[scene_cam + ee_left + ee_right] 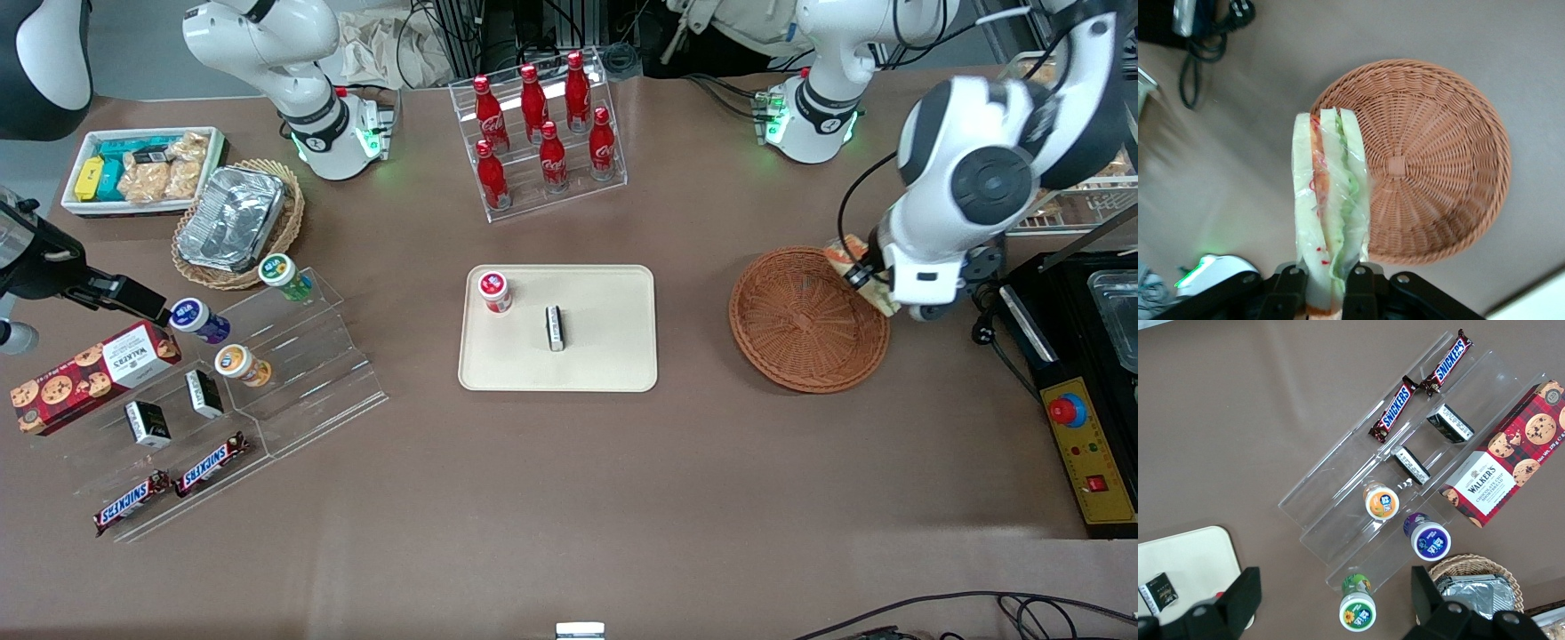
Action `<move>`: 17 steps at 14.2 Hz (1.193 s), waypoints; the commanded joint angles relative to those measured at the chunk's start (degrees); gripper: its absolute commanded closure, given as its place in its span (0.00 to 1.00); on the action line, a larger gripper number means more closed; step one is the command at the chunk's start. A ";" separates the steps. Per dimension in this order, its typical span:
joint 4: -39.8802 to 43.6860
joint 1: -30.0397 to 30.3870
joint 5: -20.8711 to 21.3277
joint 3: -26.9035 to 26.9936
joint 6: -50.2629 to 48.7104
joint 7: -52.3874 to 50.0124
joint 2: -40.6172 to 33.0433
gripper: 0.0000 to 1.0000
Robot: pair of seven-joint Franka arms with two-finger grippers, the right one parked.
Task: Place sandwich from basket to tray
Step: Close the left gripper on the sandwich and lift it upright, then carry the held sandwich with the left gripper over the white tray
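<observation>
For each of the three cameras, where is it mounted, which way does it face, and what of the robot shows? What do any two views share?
Front view: high, facing both arm bases, looking down on the table; the working arm hangs over the basket.
Left wrist view: on the working arm, looking down past the gripper, shut on the sandwich, above the basket's rim.
Right wrist view: on the parked arm, looking down at the acrylic snack stand.
Shared: front and left wrist show basket and sandwich; front and right wrist show the tray.
</observation>
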 commanded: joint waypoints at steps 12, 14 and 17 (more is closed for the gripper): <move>18.68 1.88 -3.93 -0.56 -16.32 16.77 -0.39 1.00; 18.67 0.57 -4.89 -1.60 -16.15 15.73 -0.12 1.00; 18.67 -1.45 -4.37 -5.29 -15.97 15.37 0.75 1.00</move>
